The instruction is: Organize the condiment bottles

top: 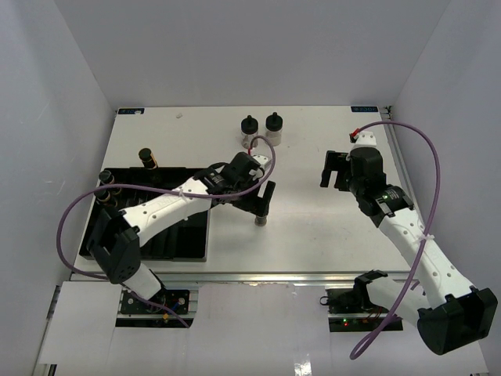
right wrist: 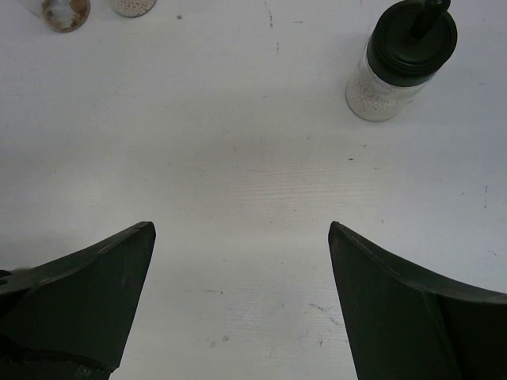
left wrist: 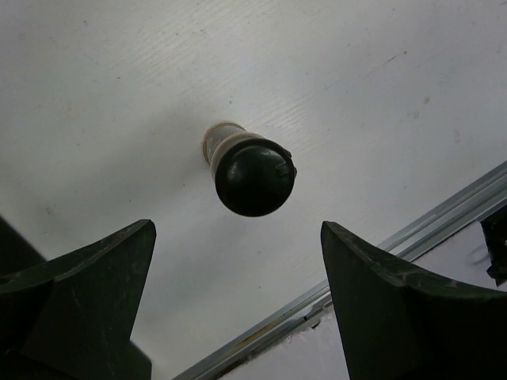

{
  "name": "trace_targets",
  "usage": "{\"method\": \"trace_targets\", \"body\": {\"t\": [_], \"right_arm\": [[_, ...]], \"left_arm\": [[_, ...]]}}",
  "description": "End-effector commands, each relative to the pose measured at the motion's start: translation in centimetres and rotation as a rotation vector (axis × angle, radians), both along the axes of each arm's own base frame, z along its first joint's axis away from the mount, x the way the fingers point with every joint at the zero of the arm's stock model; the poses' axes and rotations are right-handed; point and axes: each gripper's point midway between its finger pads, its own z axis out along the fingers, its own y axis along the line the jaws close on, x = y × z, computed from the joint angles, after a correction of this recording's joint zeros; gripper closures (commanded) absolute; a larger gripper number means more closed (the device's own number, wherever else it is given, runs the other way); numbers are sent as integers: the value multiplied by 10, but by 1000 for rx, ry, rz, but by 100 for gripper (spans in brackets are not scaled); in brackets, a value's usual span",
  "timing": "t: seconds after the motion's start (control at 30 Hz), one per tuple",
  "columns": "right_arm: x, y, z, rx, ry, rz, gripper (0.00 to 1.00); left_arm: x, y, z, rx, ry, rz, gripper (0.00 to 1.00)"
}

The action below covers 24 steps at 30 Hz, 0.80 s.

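In the left wrist view a slim condiment bottle [left wrist: 252,176] with a round black cap stands on the white table, just ahead of my left gripper [left wrist: 238,226]. The jaws are wide open and nothing is between them. From the top this bottle [top: 261,221] shows just below the left gripper [top: 258,204]. Two more black-capped bottles [top: 249,130] [top: 274,128] stand at the back, and a slim dark one [top: 147,159] beside the tray. My right gripper [top: 335,171] is open over bare table. In the right wrist view a squat bottle of pale powder [right wrist: 396,67] stands ahead and to the right of the right gripper [right wrist: 239,226].
A black slotted tray [top: 184,239] lies at the left with several capped bottles [top: 108,182] in its far-left slots. Two bottle bases [right wrist: 65,12] [right wrist: 133,6] show at the top left of the right wrist view. A metal rail [top: 258,276] runs along the table's near edge.
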Motion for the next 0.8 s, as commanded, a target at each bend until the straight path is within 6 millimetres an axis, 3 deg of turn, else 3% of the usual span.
{"method": "trace_targets", "body": {"t": [0.0,0.3,0.57,0.77], "right_arm": [[0,0,17,9,-67,22,3],[-2,-2,23,11,-96,25,3],[-2,-3,26,8,-102,19,3],[-1,-3,30,10,-108,18,3]], "left_arm": [[18,-16,12,-11,-58,28,5],[25,-30,-10,43,-50,27,10],[25,-27,-22,115,-31,67,32],[20,-18,-22,153,-10,112,33]]}}
